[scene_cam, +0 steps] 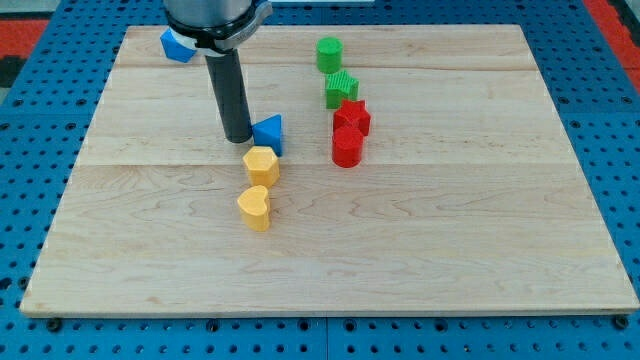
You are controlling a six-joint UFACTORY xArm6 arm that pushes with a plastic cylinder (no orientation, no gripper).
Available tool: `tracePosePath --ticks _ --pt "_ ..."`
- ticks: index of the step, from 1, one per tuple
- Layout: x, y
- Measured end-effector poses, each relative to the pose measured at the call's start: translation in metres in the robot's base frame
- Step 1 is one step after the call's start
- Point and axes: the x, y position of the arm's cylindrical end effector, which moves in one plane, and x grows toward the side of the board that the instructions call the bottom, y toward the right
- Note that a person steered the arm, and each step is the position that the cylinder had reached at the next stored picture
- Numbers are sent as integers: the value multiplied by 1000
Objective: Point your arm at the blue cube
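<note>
The blue cube (176, 45) sits near the board's top left corner, partly hidden behind my arm. My tip (238, 137) rests on the board well below and to the right of it, right beside the left edge of a blue triangular block (269, 133); whether they touch I cannot tell. The dark rod runs up from the tip to the arm at the view's top.
A yellow hexagonal block (261, 165) and a yellow heart block (255, 207) lie just below the tip. A green cylinder (329, 53), a green ribbed block (341, 90), a red star (352, 117) and a red cylinder (347, 147) stand in a column to the right. The wooden board (450, 230) lies on a blue pegboard.
</note>
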Motion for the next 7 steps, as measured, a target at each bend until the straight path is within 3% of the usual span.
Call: tracePosePath --ticks 2,4,5,7 --pt "-58 -104" --pt "-55 -108" --pt "-56 -142" --pt "-86 -155"
